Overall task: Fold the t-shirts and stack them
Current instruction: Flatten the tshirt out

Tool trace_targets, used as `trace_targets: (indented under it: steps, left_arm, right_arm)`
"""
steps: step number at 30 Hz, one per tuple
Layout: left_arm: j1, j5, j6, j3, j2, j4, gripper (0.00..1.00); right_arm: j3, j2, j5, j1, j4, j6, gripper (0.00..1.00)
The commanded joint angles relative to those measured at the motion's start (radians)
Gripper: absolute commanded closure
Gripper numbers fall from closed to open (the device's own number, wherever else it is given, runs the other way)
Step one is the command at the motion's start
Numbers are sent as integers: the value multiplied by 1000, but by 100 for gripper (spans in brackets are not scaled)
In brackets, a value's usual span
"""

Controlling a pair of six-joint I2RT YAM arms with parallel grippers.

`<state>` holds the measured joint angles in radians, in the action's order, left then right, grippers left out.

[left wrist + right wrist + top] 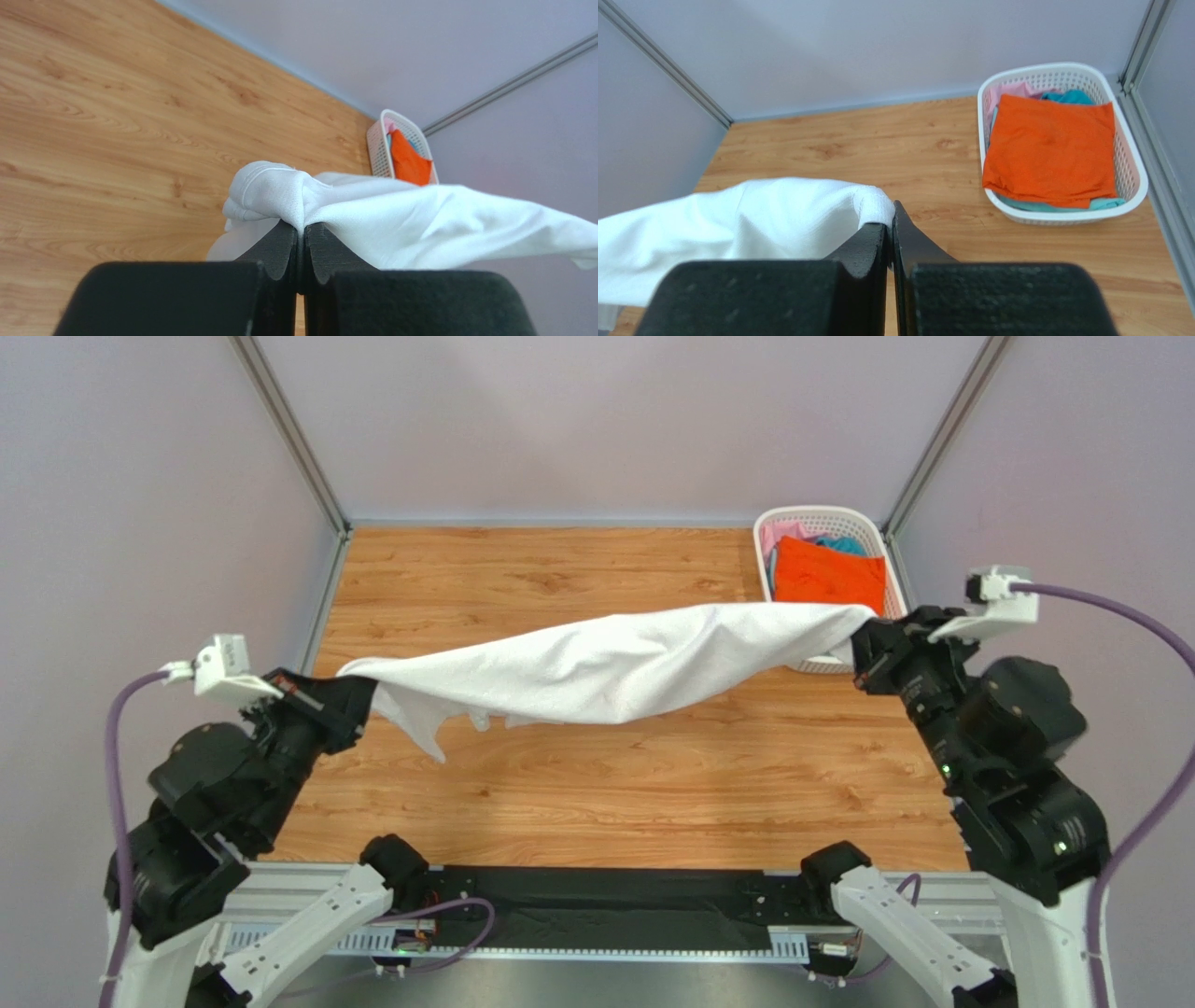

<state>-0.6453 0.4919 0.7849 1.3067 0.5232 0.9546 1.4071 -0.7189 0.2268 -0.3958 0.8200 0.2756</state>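
A white t-shirt (617,665) hangs stretched above the wooden table (561,798) between both arms. My left gripper (351,697) is shut on its left end, with cloth bunched over the closed jaws (303,227). My right gripper (867,637) is shut on the right end of the white t-shirt (773,217), the fabric edge pinched at the jaw tips (890,222). A loose flap of the shirt droops near its left end. An orange t-shirt (1050,148) lies on top in the white basket (1134,183), over pink (1011,89) and teal (1074,96) t-shirts.
The white lattice basket (769,560) stands at the table's far right corner, close behind my right gripper. Grey walls and metal frame posts (295,434) enclose the table on three sides.
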Motion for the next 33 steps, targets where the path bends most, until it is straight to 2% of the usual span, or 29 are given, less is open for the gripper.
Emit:
trace_targets:
  steps: [1, 6, 8, 13, 15, 16, 18, 19, 20, 21, 22, 23, 24, 28, 33]
  left_arm:
    - [6, -9, -41, 16, -49, 15, 100]
    - [6, 34, -50, -6, -54, 16, 100]
    - [7, 91, -47, -47, -26, 15, 99]
    - [18, 255, 3, -156, 182, 12, 97]
    - [117, 203, -4, -201, 315, -28, 98]
    - [209, 160, -15, -220, 363, -54, 98]
    - [286, 142, -53, -268, 516, -154, 80]
    - [320, 63, -93, -255, 573, -158, 70]
    - [363, 21, -110, -192, 627, -137, 53]
    - [368, 8, -122, -161, 711, -129, 38]
    - [368, 19, -143, -138, 741, -128, 25]
    - [368, 25, -145, -107, 759, -122, 1]
    - [368, 22, -147, -100, 773, -122, 0]
    - [368, -32, -119, -158, 707, -119, 0]
    - [368, -105, 19, -401, 510, -47, 0]
  right_arm:
    - [58, 24, -1, 0, 96, -56, 100]
    - [81, -28, 81, 0, 93, -64, 100]
    - [64, -68, 103, 2, 74, -73, 100]
    - [-32, -285, 88, 46, -45, -79, 100]
    - [-100, -403, -27, 101, -108, -53, 100]
    - [-123, -446, -68, 154, -186, -49, 100]
    - [-143, -575, -133, 192, -251, -44, 94]
    - [-129, -618, -132, 198, -258, -56, 89]
    - [-110, -660, -127, 198, -252, -73, 58]
    - [-62, -727, -110, 198, -240, -90, 40]
    - [-42, -752, -92, 198, -210, -87, 26]
    - [-22, -770, -74, 198, -191, -84, 10]
    - [-11, -783, -60, 199, -173, -70, 0]
    - [-94, -690, -78, 192, -163, -26, 0]
    - [-275, -463, -138, 190, -170, 72, 0]
